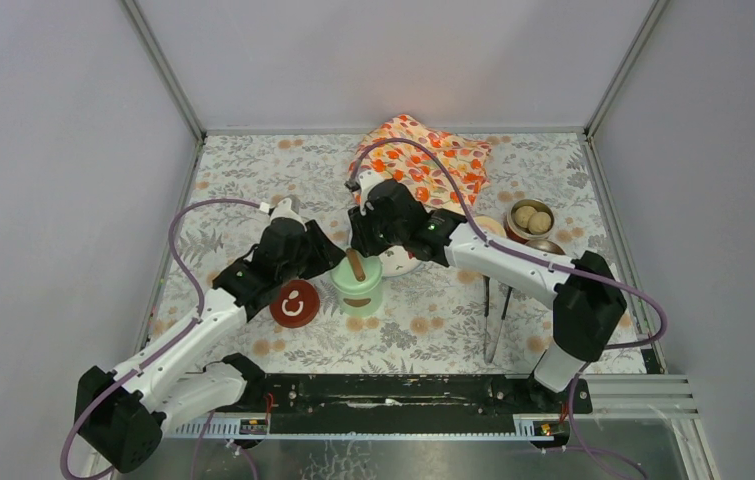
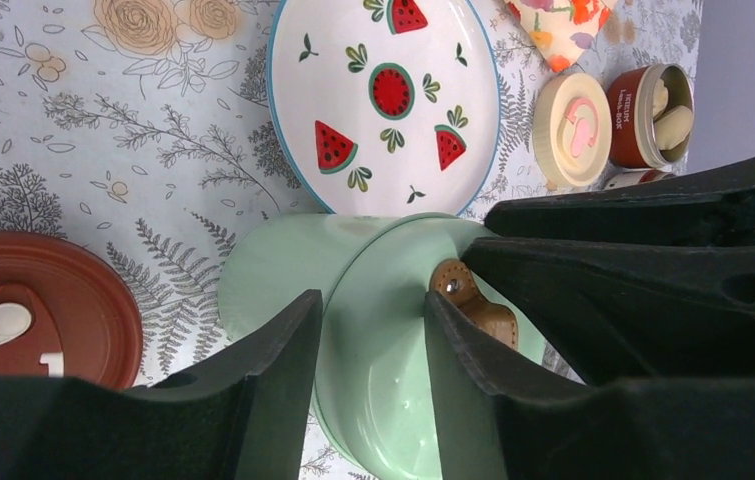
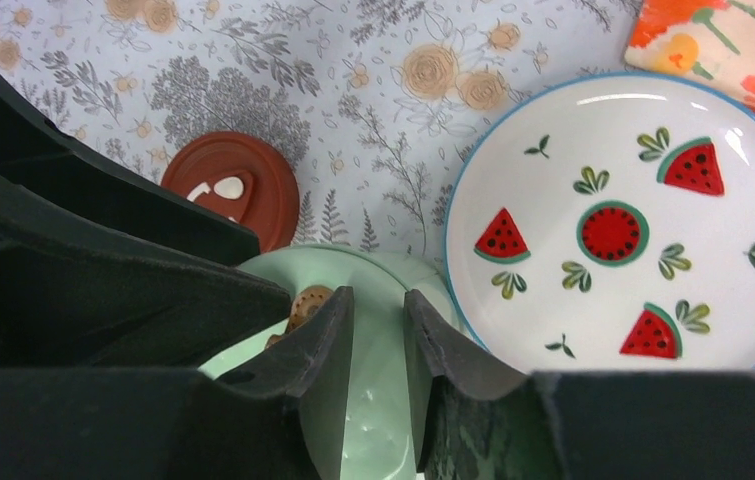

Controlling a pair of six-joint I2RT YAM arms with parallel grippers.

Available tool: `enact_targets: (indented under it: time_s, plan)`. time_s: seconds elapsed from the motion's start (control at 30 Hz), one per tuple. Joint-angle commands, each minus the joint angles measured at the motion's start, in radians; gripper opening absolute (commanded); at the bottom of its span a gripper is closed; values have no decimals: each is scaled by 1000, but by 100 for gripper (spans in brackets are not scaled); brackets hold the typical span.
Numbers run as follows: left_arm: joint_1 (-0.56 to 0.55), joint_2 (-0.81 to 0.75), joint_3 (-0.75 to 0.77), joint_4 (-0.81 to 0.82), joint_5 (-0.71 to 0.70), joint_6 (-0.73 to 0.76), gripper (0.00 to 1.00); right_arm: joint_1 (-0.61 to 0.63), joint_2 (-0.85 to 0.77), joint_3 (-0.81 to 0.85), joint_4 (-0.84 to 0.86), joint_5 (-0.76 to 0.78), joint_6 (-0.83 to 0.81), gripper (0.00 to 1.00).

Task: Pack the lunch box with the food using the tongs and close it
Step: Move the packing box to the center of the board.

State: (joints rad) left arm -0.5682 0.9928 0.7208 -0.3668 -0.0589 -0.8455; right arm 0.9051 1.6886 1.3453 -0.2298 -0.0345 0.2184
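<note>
The mint-green pot (image 1: 361, 296) of the lunch box stands at mid-table, its green lid (image 2: 383, 300) on top with a brown strap (image 2: 473, 305) across it. My left gripper (image 2: 373, 335) hovers over the lid from the left. Its jaws are apart, one at the lid's rim and one beside the strap. From the far side, my right gripper (image 3: 378, 330) sits over the same lid, jaws narrowly apart next to the strap (image 3: 308, 300). Pale beige balls of food (image 1: 531, 217) fill a steel bowl (image 2: 653, 115). The tongs (image 1: 501, 315) lie on the table at the right.
A dark red lid (image 1: 294, 303) lies just left of the green pot. The white watermelon plate (image 3: 613, 220) sits behind the pot, bare. A cream lid (image 2: 573, 130) and a second steel bowl (image 1: 545, 246) are at the right. The orange flowered cloth (image 1: 423, 155) lies at the back.
</note>
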Motion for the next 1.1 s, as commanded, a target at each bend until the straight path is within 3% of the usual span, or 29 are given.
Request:
enact_targets:
  time_s: [0.0, 0.17, 0.33, 0.4, 0.5, 0.7, 0.83, 1.07]
  plan:
    - [-32, 21, -35, -211, -24, 15, 51, 28, -16, -48, -323, 21, -1, 33]
    - [-31, -3, 99, -288, -123, 43, 74, 27, -158, -20, -212, 102, 16, 45]
    - [-41, -30, 200, -337, -190, 73, 86, 26, -298, -111, -94, 211, 25, 57]
    - [-66, -32, 225, -344, -194, 86, 97, 25, -345, -161, -66, 263, 33, 64]
    - [-156, -18, 243, -347, -242, 78, 99, 21, -400, -250, -31, 325, 48, 77]
    - [-411, 98, 306, -410, -489, 1, 99, 13, -506, -402, 59, 403, 62, 96]
    - [-495, 203, 367, -478, -626, -52, 99, 4, -539, -458, 86, 431, 62, 100]
    - [-509, 369, 409, -535, -672, -87, 99, -9, -576, -514, 113, 454, 65, 100]
